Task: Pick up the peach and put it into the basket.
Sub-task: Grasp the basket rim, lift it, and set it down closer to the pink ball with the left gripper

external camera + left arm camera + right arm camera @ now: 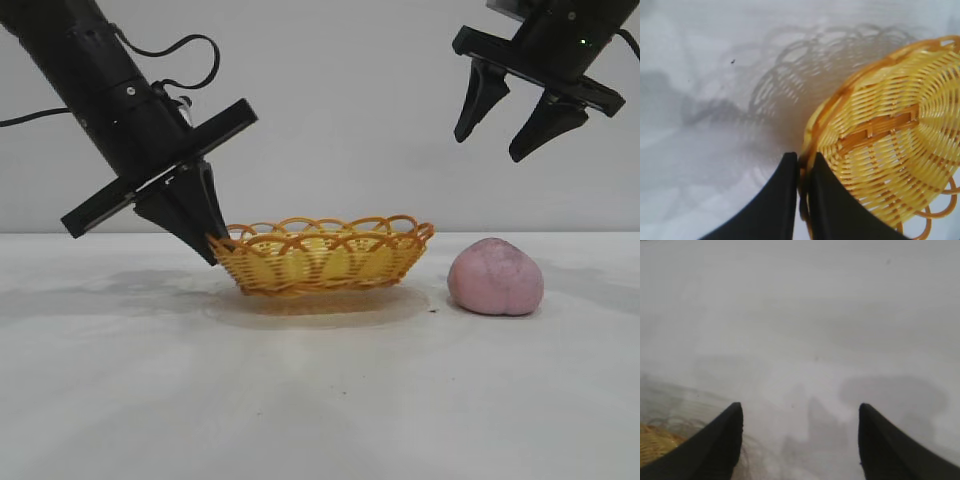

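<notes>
The left pincer [212,245] was down at the basket [325,256], pressed together on the looped rim at the basket's nine o'clock end as seen from the exterior view. The left wrist view confirmed it: both black fingers [775,205] met with the orange-brown rim strand caught between them, the yellow weave fanning out beyond. So the basket was held up off the bench, and that looked like the step in hand: one arm placing the container while the other waited.

The peach [495,277] sat on the white bench [320,400], just beside the basket at its three o'clock side, apart from the rim, untouched. High above it, at about one o'clock from the fruit, hung the right pincer [510,115], spread wide and holding nothing. Its own wrist view showed only bare bench between the two dark fingers [715,445], with a sliver of basket weave at one edge; the peach was not in that view.

By my reading, the pick had not begun. The next move called for the left arm to set the basket down, open and back away, and only then for the right arm to drop toward the peach, straddle its rounded body with the fingers spread wider than the fruit, close gently, lift clear of the scalloped rim, then swing over and release inside the basket.

No brand, label or writing could be read anywhere.
</notes>
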Controlling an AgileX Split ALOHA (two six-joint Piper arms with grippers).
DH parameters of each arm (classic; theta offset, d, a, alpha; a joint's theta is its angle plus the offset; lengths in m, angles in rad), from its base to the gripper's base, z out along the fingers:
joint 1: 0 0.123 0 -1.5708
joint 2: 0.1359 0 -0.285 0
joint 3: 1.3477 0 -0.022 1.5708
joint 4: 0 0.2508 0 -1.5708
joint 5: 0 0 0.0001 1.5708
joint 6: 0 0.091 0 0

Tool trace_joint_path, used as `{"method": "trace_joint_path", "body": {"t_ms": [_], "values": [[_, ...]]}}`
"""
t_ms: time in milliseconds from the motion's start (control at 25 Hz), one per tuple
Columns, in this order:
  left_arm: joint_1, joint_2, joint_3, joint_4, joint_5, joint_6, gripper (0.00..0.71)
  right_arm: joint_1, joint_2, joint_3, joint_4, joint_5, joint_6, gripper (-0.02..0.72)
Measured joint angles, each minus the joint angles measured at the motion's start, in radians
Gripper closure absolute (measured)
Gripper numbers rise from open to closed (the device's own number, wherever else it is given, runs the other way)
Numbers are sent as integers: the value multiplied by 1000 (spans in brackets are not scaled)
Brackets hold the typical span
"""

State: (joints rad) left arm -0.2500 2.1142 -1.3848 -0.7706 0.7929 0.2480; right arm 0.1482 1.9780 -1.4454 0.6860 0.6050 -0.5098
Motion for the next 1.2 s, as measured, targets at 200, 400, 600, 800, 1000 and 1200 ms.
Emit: {"method": "trace_joint_path", "body": {"t_ms": [200, 400, 600, 800, 1000, 1200], "values": [[0, 0, 0, 13, -12, 0, 710, 0, 0, 0, 0, 2, 0, 276], [0, 0, 0, 27, -12, -7, 557, 0, 0, 0, 0, 2, 0, 276], [0, 0, 0, 29, -10, -11, 345, 0, 0, 0, 4, 2, 0, 276], [0, -2, -8, 56, 75, -11, 315, 0, 0, 0, 4, 2, 0, 276], [0, -35, -115, 269, 215, -65, 330, 0, 0, 0, 6, 6, 0, 276], [0, -58, -279, 576, 364, -137, 330, 0, 0, 0, 8, 6, 0, 276]]}}
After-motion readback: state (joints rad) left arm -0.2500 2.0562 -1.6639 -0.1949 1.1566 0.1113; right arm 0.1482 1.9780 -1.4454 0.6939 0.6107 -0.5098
